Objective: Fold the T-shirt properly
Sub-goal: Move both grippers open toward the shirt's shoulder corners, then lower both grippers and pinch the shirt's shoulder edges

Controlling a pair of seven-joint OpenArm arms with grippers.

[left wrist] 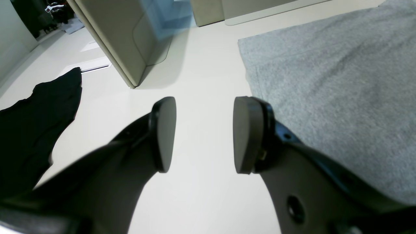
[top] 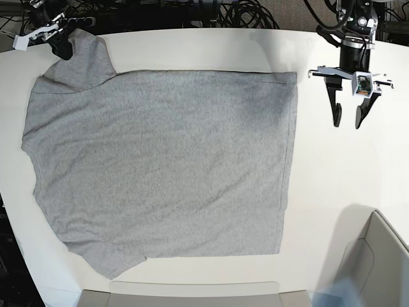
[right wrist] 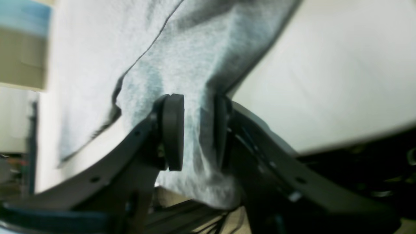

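While right gripper [right wrist: 195,133] straddles T-shirt [top: 166,160], left gripper [left wrist: 203,133] gapes

Grey fabric of the T-shirt [right wrist: 195,65] is bunched between the dark pads [right wrist: 174,130] of the right gripper [right wrist: 198,133], pale table [right wrist: 325,81] spreading beside the cloth.

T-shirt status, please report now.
Left pincer open, empty. Right pincer part open around T-shirt sleeve at table corner. Nothing in the way.
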